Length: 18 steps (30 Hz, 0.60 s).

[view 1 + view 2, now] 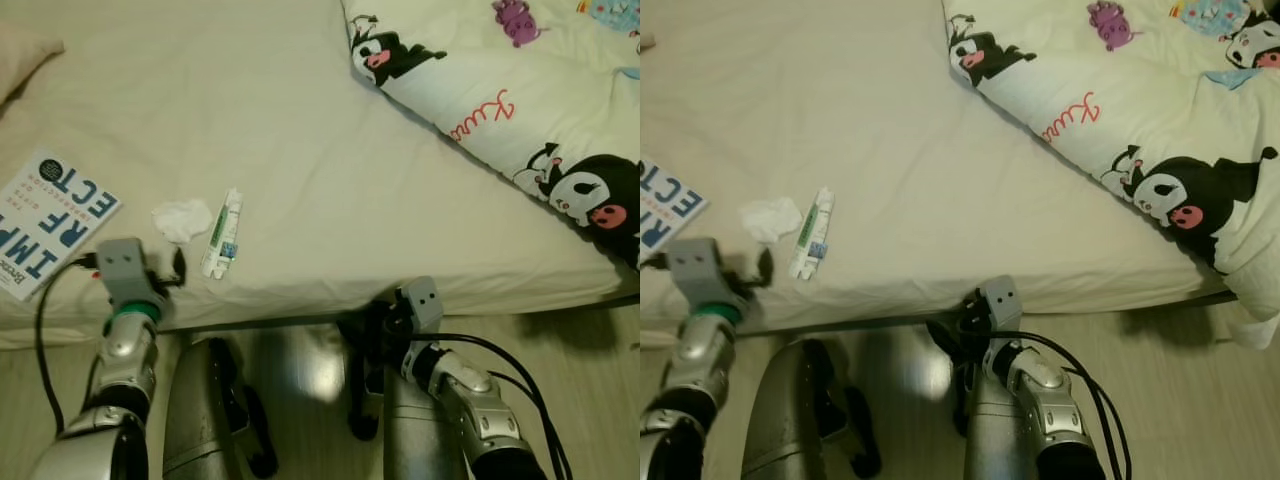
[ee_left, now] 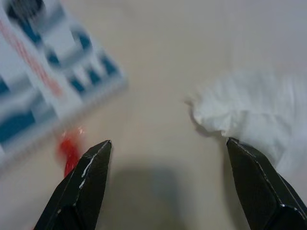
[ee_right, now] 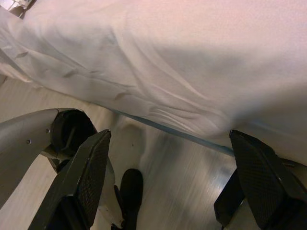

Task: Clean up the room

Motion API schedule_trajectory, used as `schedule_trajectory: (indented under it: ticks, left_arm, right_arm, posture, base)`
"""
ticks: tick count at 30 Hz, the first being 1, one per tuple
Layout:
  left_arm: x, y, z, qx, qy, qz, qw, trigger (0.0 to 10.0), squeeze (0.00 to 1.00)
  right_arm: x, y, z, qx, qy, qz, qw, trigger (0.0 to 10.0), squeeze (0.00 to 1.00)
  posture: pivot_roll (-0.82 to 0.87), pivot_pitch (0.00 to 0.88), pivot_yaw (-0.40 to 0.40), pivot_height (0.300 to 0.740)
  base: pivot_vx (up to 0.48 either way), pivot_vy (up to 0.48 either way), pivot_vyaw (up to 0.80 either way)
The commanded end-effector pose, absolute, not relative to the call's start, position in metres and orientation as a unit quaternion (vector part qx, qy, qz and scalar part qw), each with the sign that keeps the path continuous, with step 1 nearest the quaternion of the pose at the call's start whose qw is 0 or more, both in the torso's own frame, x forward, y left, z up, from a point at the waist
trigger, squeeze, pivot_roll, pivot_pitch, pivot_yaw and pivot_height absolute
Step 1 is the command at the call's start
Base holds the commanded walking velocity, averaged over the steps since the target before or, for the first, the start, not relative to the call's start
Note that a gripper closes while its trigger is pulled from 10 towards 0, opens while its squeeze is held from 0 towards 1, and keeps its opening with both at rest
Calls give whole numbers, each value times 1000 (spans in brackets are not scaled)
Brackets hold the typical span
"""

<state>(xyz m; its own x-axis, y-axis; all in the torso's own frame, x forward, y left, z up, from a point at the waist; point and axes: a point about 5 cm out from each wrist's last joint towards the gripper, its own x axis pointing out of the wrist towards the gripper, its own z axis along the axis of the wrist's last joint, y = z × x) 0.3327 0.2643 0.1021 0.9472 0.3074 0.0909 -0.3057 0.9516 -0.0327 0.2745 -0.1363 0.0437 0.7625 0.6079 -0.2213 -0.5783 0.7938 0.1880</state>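
Tissue point(image 1: 182, 219), crumpled and white, lies on the bed point(image 1: 300, 150) near its front edge, and it looks like the first bit of mess to pick up. The left gripper point(image 2: 168, 187) hangs just over the sheet with its two black fingers wide apart and nothing between them. In the left wrist view the tissue sits just beside one fingertip point(image 2: 240, 151), not in the middle of the gap. So, to do this step well, the gripper should slide sideways until the soft lump is right between the fingers, then come down low and pinch gently near the sheet, or the thin paper may slip out. On the other side of the gripper lies a book point(image 1: 50, 215) with big blue letters, and something small and red point(image 2: 69, 151) shows near its edge; it is too blurry to tell what. Just past the tissue is a white tube point(image 1: 223, 235) with green and blue on it. Farther off, a cartoon blanket point(image 1: 520, 100) covers the bed's far right side. The right gripper point(image 3: 168, 172) hangs idle low by the bed's edge above the floor point(image 3: 182, 163), fingers apart too.
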Motion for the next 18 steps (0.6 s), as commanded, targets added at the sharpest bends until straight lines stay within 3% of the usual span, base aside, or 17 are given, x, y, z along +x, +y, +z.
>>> schedule_trajectory:
  ticks: [1,10,14,18]
  left_arm:
    - [331,263,100,2,-48,145,988,10000,0]
    - [333,232,97,33,-61,44,997,10000,0]
    - [330,242,98,76,-63,77,992,10000,0]
    - [329,275,116,95,-82,169,978,10000,0]
  right_arm:
    - [261,-136,29,70,175,312,931,10000,0]
    - [255,-137,33,70,179,309,931,10000,0]
    - [253,-138,35,72,180,310,931,10000,0]
    - [248,-136,35,74,182,316,928,10000,0]
  posture:
    - [-246,430,55,577]
    - [-243,437,59,577]
    - [-247,445,55,577]
    - [-248,456,48,577]
  base:
    - [0,0,0]
    - [0,0,0]
    - [0,0,0]
    - [0,0,0]
